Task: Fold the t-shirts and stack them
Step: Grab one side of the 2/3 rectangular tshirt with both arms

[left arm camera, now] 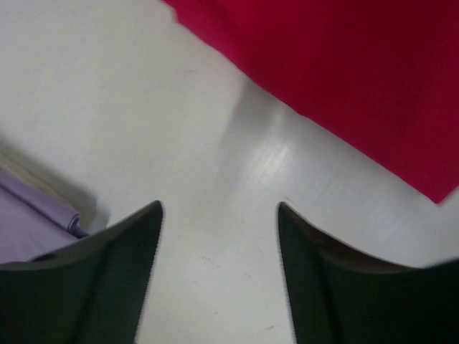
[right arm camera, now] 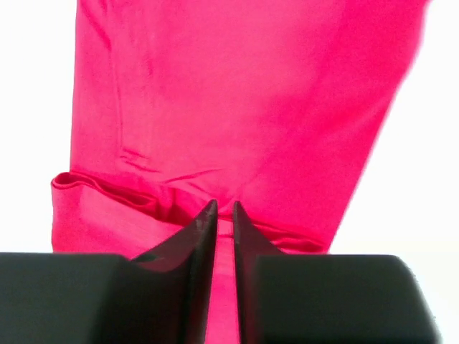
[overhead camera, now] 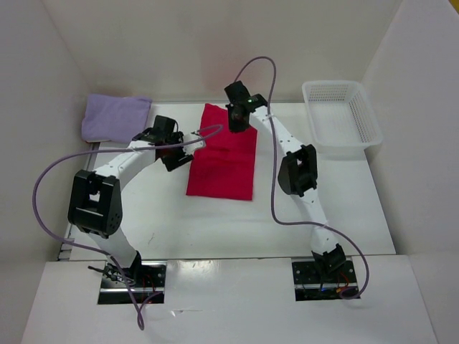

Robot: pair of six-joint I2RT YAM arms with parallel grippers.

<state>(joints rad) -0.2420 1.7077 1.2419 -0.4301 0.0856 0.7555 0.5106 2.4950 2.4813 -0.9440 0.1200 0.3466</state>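
Observation:
A red t-shirt (overhead camera: 222, 168) lies folded lengthwise in the middle of the table, its far end doubled back on itself. My right gripper (overhead camera: 239, 123) is over that far end and is almost shut above the fold of the red shirt (right arm camera: 237, 107), with no cloth between the tips (right arm camera: 224, 206). My left gripper (overhead camera: 176, 154) is open and empty just left of the shirt's left edge; in the left wrist view it (left arm camera: 219, 208) hangs over bare table, with the red cloth (left arm camera: 344, 79) ahead. A folded lavender t-shirt (overhead camera: 113, 116) lies at the back left. No other shirt shows.
A white mesh basket (overhead camera: 341, 115) stands at the back right. White walls close in the table at the back and both sides. The lavender shirt's edge (left arm camera: 29, 215) is close to my left finger.

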